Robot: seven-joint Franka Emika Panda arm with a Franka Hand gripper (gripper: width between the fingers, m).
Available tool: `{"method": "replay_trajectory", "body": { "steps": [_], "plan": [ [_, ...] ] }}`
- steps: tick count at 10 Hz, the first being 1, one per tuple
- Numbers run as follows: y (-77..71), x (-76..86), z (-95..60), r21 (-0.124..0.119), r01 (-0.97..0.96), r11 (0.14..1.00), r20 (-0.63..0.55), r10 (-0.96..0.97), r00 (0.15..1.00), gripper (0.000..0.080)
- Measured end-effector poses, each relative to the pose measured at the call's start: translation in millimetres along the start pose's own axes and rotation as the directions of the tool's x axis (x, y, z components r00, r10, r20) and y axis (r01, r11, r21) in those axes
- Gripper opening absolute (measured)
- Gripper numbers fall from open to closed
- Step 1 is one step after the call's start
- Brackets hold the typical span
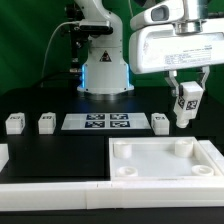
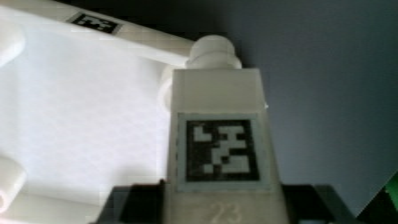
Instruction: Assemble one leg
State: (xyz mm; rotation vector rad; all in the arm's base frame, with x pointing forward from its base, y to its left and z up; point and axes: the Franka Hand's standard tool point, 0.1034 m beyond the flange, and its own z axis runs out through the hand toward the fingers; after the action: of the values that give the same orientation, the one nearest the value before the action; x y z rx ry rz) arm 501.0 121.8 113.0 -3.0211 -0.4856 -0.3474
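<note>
My gripper (image 1: 188,92) is shut on the leg (image 1: 187,101), a small white block with a black-and-white tag, and holds it in the air above the far right corner of the big flat white top (image 1: 163,160). In the wrist view the leg (image 2: 221,115) fills the middle, tag facing the camera, its round peg pointing away, with the dark fingers (image 2: 134,205) on either side of it. The white top (image 2: 80,110) lies beneath and beside it. Three other leg blocks (image 1: 14,124) (image 1: 46,123) (image 1: 160,123) stand in a row on the black table.
The marker board (image 1: 97,122) lies between the loose blocks. The robot base (image 1: 105,75) stands behind it. A white rim (image 1: 50,186) runs along the table's front edge. The top has round corner sockets (image 1: 181,149).
</note>
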Motion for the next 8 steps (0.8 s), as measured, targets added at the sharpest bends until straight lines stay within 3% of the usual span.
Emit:
{"method": "replay_trajectory", "body": {
  "steps": [2,5,6,8],
  "plan": [
    [20.8,22.7,-3.3,-0.005,0.023,1.000,-0.004,-0.023,1.000,0.0293],
    [32.7,62.1,-4.2,-0.001,0.046,0.999,-0.017,-0.046,0.999,0.0293],
    [34.9,70.1,-2.3,0.000,0.049,0.999,-0.026,-0.049,0.998,0.0293],
    [35.0,68.2,-0.5,-0.008,0.055,0.998,-0.057,-0.055,0.997,0.0293]
  ]
}}
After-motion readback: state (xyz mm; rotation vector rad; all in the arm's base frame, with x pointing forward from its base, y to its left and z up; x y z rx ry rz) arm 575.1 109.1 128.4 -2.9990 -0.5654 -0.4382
